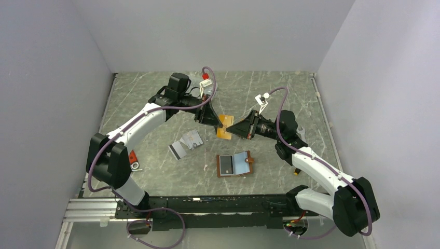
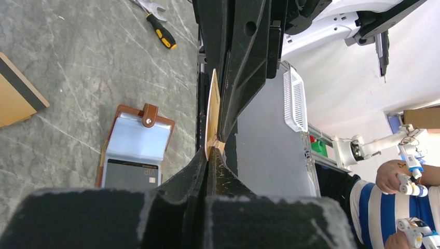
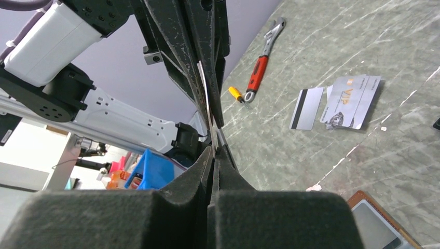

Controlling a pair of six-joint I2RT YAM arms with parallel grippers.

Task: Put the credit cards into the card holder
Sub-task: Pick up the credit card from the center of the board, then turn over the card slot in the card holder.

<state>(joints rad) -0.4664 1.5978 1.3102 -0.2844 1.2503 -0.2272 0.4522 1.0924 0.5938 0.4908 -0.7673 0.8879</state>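
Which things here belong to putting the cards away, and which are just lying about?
Part of the job: orange card, pinched by both the left gripper and the right gripper; second orange card lying on the table; silver-grey cards; card holder, lying open.

Just lying about: red-handled wrench; screwdriver.

Left hand [image 1: 216, 123] and right hand [image 1: 233, 128] tip to tip, fingers tight together, elbows outward.
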